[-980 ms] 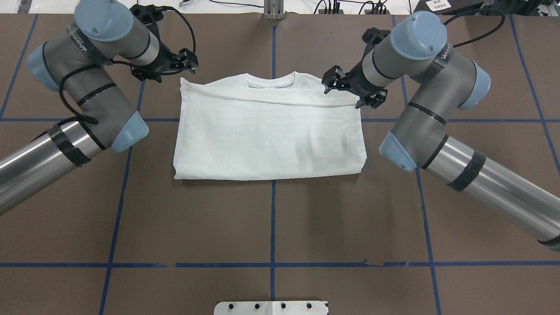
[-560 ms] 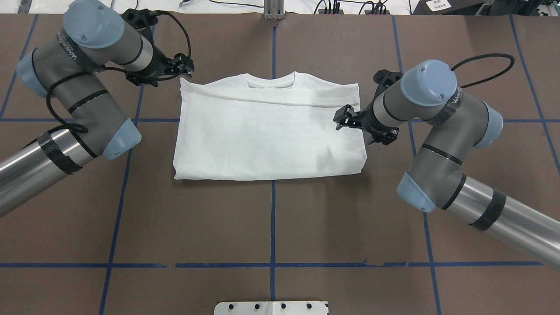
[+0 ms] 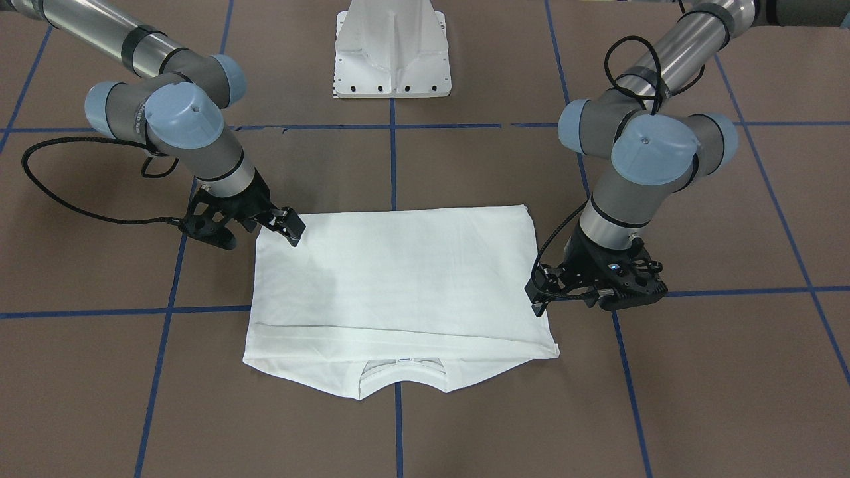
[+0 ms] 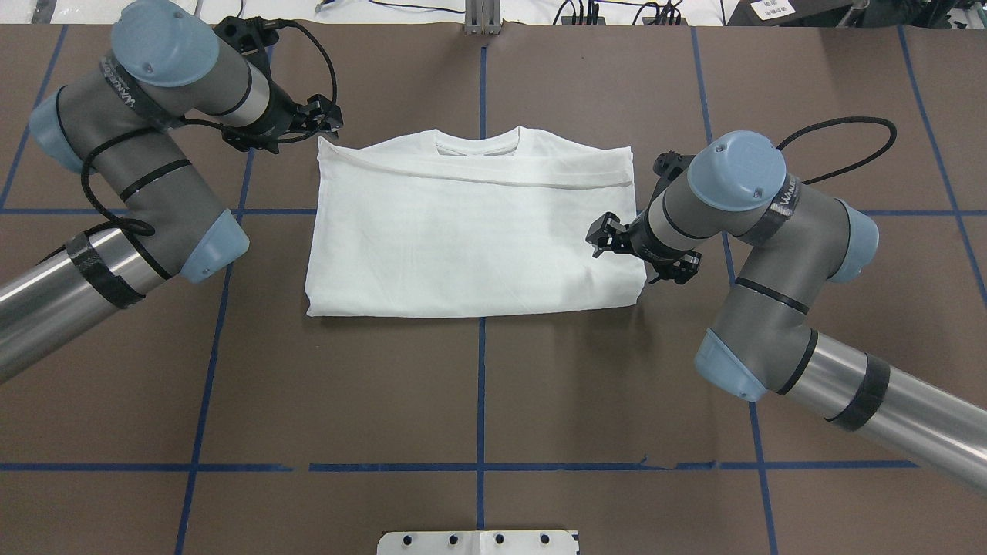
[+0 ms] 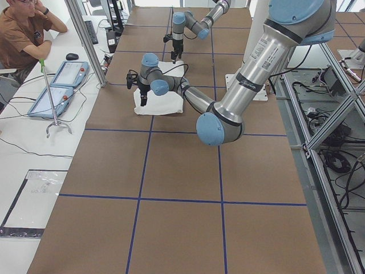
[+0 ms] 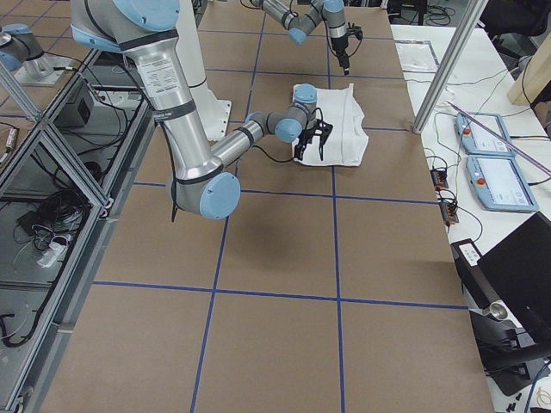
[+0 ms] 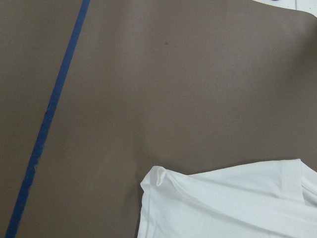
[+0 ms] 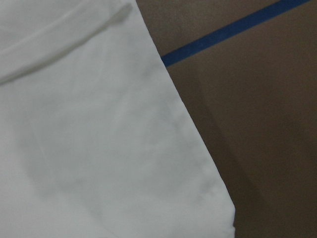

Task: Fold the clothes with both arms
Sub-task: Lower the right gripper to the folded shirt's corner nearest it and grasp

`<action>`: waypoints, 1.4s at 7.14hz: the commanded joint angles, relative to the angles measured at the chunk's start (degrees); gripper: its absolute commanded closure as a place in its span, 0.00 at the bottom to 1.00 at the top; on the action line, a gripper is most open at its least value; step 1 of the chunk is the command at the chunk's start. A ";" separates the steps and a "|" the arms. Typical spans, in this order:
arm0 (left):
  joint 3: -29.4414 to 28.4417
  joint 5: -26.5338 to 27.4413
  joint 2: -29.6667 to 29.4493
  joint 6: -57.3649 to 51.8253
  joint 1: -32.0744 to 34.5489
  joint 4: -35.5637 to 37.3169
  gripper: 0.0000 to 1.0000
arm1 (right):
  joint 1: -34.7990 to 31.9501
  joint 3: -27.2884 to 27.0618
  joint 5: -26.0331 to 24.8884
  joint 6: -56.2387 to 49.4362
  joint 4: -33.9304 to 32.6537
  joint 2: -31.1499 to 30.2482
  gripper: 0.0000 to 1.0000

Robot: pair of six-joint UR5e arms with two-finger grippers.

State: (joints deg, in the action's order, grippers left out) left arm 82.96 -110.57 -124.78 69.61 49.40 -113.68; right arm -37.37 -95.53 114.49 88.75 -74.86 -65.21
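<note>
T-shirt (image 4: pixel 470 231) lies on the table (image 4: pixel 478 385); left tool (image 4: pixel 329 122) at its far-left corner, right tool (image 4: pixel 603 237) over its right edge.

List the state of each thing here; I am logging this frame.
T-shirt: folded, flat on table, plain side up, collar at far edge.
Left gripper: open, empty, at the T-shirt's far left corner.
Right gripper: open, empty, over the T-shirt's right edge.

Bare table (image 4: pixel 478 385) rings the folded shirt (image 4: pixel 470 231) on every side, open to both my arms. My left gripper (image 4: pixel 328 123), jaws apart, hangs just off its far left corner; my right gripper (image 4: pixel 603 237), jaws apart, overlaps its right edge. My white base (image 3: pixel 392 46) stands well apart from the shirt.
</note>
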 commanded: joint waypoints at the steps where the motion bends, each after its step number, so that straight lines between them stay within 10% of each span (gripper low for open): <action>1: 0.01 0.00 0.06 -0.09 0.00 -0.14 0.00 | 1.86 -0.45 -0.76 0.02 -1.25 -0.26 0.00; 4: 0.01 0.44 0.06 -0.09 0.00 -0.14 0.00 | 2.66 0.16 -0.94 -0.07 -1.25 -0.88 0.13; 6: 0.01 1.66 -0.02 -0.09 0.00 -0.14 0.00 | 2.40 -0.18 -0.94 -0.07 -1.08 -1.14 0.88; 7: 0.01 1.76 0.06 -0.09 0.00 -0.05 0.00 | 2.39 -0.36 -0.94 -0.59 -0.99 -1.32 1.00; 10: 0.10 1.84 -0.03 0.00 -0.09 0.04 0.00 | 2.13 -6.57 -1.99 -0.51 -1.25 -7.62 1.00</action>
State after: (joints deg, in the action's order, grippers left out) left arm 83.01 -108.80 -124.79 69.58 49.34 -113.71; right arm -35.13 -98.73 112.70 88.31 -76.03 -69.57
